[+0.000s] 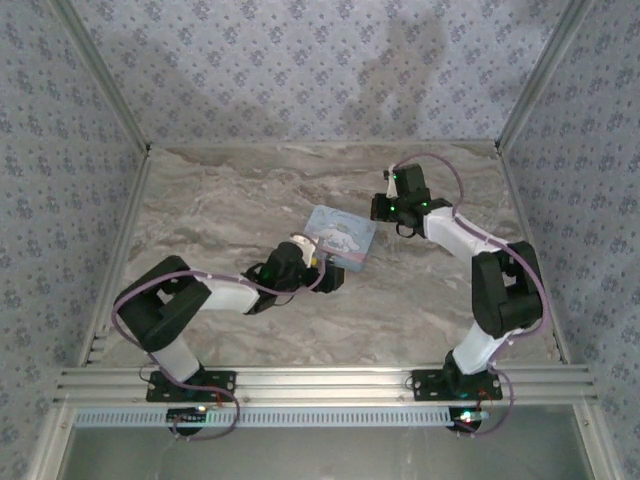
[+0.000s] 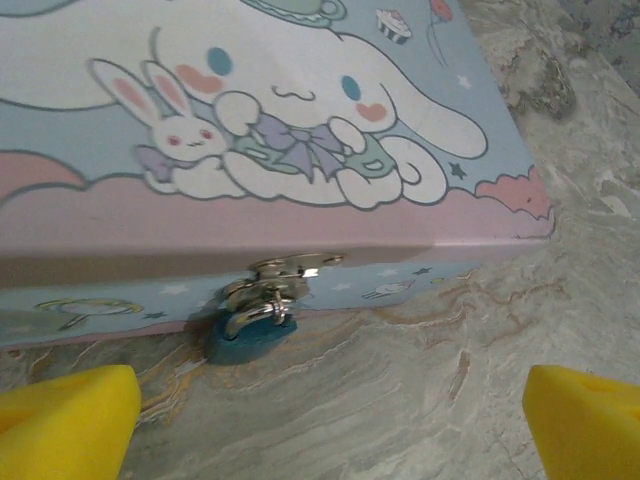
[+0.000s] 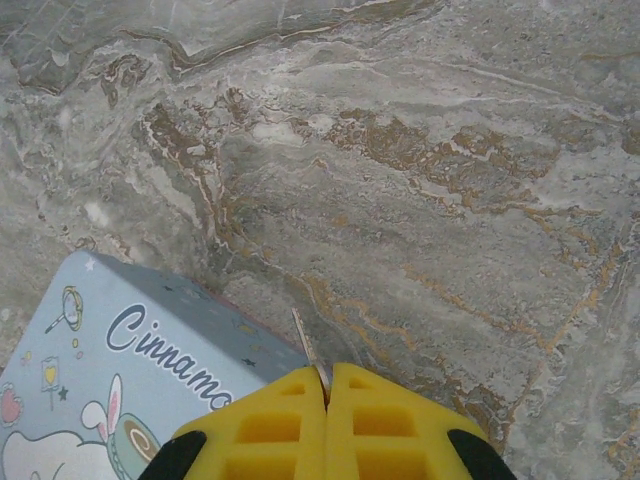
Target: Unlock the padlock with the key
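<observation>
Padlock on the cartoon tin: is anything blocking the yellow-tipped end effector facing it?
Nothing visible: bare marble tabletop lies between the left end effector and the small bluish-black padlock.

Quantities: one bench point(image 1: 220, 200), one tin box point(image 1: 340, 238), one padlock point(image 2: 250, 340), one key point(image 3: 308, 350). Fitted: one left end effector point(image 2: 330, 425), one right end effector point(image 3: 327, 390).

Tabletop point(image 3: 450, 150) is seen as smooth, marble-patterned, w/ a soft sheen. Tin box point(image 2: 300, 210): printed, satin finish, light caught along the lid edge. Padlock point(image 2: 250, 342) body is matt bluish. Its shackle & the hasp point(image 2: 290, 268) are polished, shiny metal. Key point(image 3: 304, 338): thin pale metal, dull glint. Yellow pads point(image 3: 270, 430) of right gripper point(image 3: 327, 385) & left gripper point(image 2: 325, 420) look matt, rubbery or foam-like.
</observation>
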### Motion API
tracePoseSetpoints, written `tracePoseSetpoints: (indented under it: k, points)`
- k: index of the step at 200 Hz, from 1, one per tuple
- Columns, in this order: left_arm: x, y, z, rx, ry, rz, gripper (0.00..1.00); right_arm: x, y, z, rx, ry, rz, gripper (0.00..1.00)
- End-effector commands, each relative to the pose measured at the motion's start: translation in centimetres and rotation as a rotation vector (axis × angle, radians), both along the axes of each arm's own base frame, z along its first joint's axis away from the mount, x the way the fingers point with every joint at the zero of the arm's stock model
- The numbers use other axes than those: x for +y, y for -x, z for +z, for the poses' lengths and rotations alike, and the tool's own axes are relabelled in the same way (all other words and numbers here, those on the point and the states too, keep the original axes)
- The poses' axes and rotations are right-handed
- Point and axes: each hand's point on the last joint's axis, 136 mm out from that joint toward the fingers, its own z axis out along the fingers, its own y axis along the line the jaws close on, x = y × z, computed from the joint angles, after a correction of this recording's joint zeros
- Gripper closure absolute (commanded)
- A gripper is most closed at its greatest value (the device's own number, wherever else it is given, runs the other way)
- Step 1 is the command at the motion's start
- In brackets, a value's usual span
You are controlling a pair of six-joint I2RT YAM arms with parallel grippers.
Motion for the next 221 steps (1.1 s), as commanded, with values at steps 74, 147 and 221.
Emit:
tracePoseSetpoints:
  k: [74, 147, 221]
  points:
    - [-4.1, -0.4, -1.9, -0.061, 0.016, -0.159, 0.02, 0.3, -1.4, -0.5, -0.01, 0.021, 0.017, 1.0]
    - [-6.2, 0.7, -0.5, -0.033, 0.153, -0.311, 0.12, 0.0, -1.3, -1.7, 0.013, 0.029, 0.019, 1.0]
    - [-6.2, -0.4, 0.7, -0.005, 0.301, -0.282, 0.18, -0.3, -0.9, -1.8, 0.014, 0.037, 0.016, 1.0]
